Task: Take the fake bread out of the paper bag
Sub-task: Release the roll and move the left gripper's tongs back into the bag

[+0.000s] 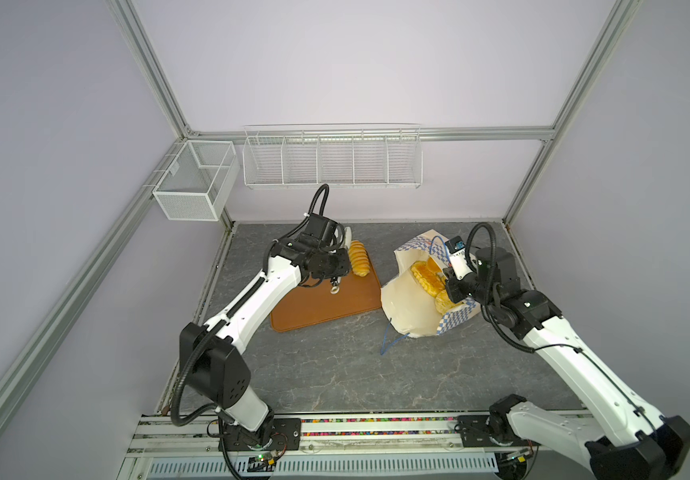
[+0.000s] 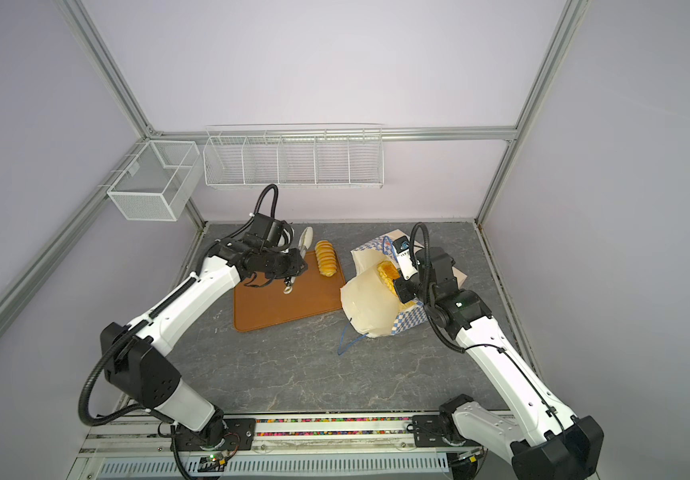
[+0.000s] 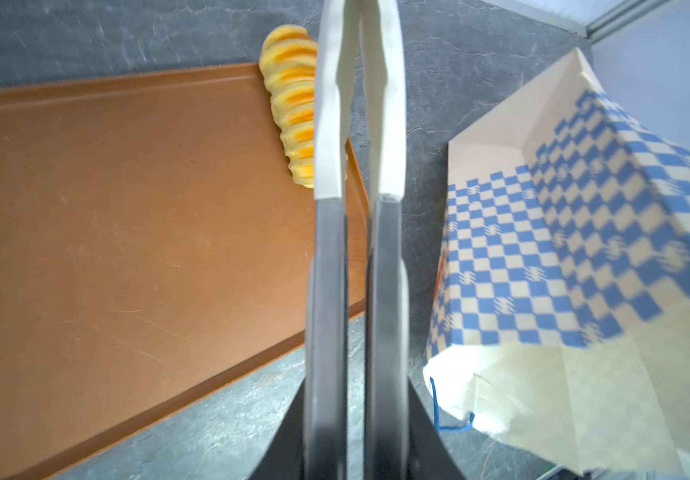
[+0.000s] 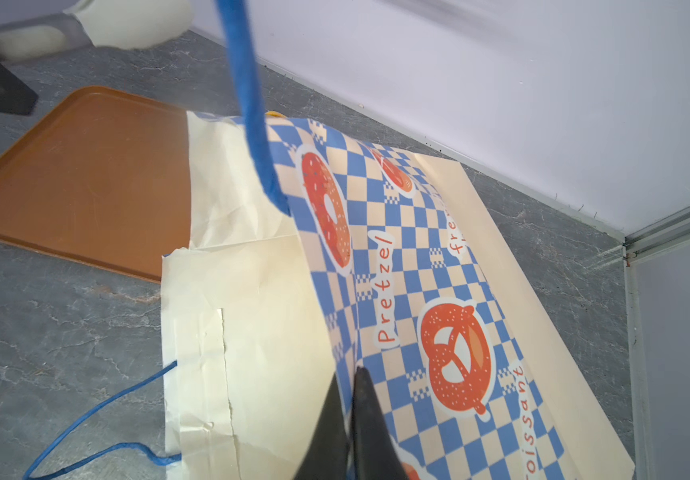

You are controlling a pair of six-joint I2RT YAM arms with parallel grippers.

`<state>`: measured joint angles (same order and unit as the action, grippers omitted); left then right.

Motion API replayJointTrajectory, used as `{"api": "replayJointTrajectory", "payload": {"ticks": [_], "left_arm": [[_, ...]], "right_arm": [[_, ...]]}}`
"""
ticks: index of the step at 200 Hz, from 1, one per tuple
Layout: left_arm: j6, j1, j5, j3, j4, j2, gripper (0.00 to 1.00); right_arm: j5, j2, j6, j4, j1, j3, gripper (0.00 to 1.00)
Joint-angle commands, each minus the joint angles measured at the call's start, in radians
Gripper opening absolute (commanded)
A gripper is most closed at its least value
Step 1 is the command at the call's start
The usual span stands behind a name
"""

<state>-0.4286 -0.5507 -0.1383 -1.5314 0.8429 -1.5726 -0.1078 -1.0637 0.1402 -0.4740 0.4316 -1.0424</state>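
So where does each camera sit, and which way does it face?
Top views: high in front, looking down on the table; left arm, right arm show.
Left wrist: on the left arm, looking along the tongs toward the ridged loaf; left tool down the middle.
Right wrist: on the right arm, looking over the paper bag; right tool pinches it.
Shared: both wrist views show the tray.

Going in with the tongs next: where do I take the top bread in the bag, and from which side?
Clamp the exposed bread across its narrow width, probably near its upper end. Bring the tongs in from the tray side: the paper bag lies with its mouth open that way, and the right end effector pinches the opposite wall.
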Motion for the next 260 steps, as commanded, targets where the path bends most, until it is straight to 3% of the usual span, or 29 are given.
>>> {"api": "replayJointTrajectory", "payload": {"ticks": [1, 36, 82, 156, 196, 236, 260], "left_arm": [[0.208, -0.077, 0.065, -0.006, 0.08, 0.076, 0.27], [0.35, -0.272, 0.14, 0.006, 0.16, 0.118, 0.26], [0.356, -0.479, 0.166, 0.104, 0.054, 0.117, 0.25], [0.346, -0.573, 0.186, -0.054, 0.061, -0.128, 0.24], [0.4, -0.602, 0.246, -0.265, 0.245, -0.321, 0.38], [0.45, -0.602, 0.245, -0.287, 0.29, -0.353, 0.44], [0.51, -0.603, 0.332, -0.251, 0.273, -0.345, 0.45]], "right_arm": [[0.01, 0.035, 0.003, 0.02, -0.009, 0.022, 0.07], [0.024, 0.044, -0.013, 0.026, -0.009, 0.022, 0.07], [0.036, 0.031, -0.025, 0.042, -0.009, 0.0, 0.07], [0.11, 0.034, 0.005, 0.023, -0.009, -0.045, 0.07], [0.156, 0.036, -0.01, 0.011, -0.011, -0.065, 0.07], [0.165, 0.034, -0.008, 0.008, -0.015, -0.068, 0.07], [0.196, 0.034, -0.008, 0.016, -0.019, -0.068, 0.07]]}}
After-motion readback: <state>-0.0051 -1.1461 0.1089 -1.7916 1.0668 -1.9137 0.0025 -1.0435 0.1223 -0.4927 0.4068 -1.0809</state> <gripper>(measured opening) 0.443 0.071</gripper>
